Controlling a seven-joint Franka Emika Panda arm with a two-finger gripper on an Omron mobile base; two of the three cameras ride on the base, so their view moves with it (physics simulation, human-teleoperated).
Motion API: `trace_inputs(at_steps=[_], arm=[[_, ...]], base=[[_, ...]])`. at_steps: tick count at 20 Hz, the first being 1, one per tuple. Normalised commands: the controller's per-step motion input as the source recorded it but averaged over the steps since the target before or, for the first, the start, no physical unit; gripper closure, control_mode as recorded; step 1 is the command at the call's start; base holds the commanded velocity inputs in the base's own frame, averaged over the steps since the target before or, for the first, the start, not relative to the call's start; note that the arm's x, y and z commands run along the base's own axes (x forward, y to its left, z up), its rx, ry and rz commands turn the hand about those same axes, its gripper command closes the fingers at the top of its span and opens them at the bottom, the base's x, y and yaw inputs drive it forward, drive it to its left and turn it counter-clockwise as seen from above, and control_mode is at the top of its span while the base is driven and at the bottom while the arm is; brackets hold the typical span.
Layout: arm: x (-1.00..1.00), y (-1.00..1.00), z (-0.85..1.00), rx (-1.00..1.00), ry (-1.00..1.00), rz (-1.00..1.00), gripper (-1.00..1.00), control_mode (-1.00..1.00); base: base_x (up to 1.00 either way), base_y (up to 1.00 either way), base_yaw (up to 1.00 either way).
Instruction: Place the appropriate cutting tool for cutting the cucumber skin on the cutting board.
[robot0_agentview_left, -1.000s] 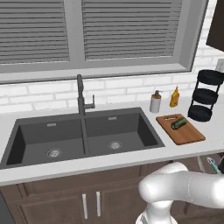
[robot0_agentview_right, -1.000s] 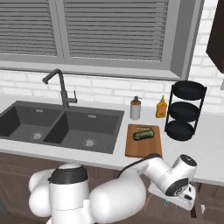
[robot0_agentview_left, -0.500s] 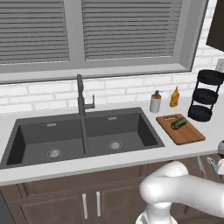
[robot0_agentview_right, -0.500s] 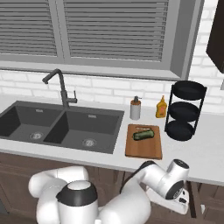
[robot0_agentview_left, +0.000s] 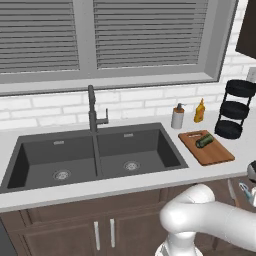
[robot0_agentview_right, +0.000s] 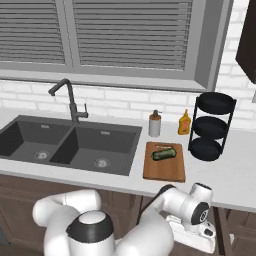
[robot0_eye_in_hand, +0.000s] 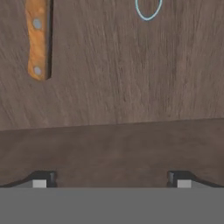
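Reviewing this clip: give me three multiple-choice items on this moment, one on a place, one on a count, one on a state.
1. Where does the cucumber lie?
A. in the sink
B. on the cutting board
C. on the black rack

2. How many tiers has the black rack?
A. two
B. three
C. five

3. How do the gripper fingers stand in the hand view?
A. wide apart, nothing between them
B. shut on the orange handle
C. shut on the cucumber

Key: 1 B, it rests on the board's far end. 2 B, three round trays are stacked. 3 A, the orange handle lies far off, up and left of the tips.
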Motion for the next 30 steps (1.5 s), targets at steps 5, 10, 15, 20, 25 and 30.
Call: trace_inputs(at_steps=[5, 10, 15, 20, 25, 30], arm=[[-0.82, 0.00, 0.00, 0.00, 0.17, 0.04, -1.00, -1.00], [-0.71, 0.00, 0.11, 0.00, 0.06, 0.01, -1.00, -1.00], [0.33, -0.16, 0.18, -0.04, -0.13, 0.00, -1.00, -1.00], [0.75, -0.20, 0.04, -0.03, -0.19, 0.00, -1.00, -1.00], [0.74, -0.08, -0.01, -0.01, -0.17, 0.00, -1.00, -1.00], [0.58, 0.00, -0.24, 0.00, -0.08, 0.00, -1.00, -1.00]], base=[[0.00, 0.00, 0.00], [0.00, 0.00, 0.00], [0.00, 0.00, 0.00], [0.00, 0.00, 0.00], [0.00, 0.00, 0.00], [0.00, 0.00, 0.00]])
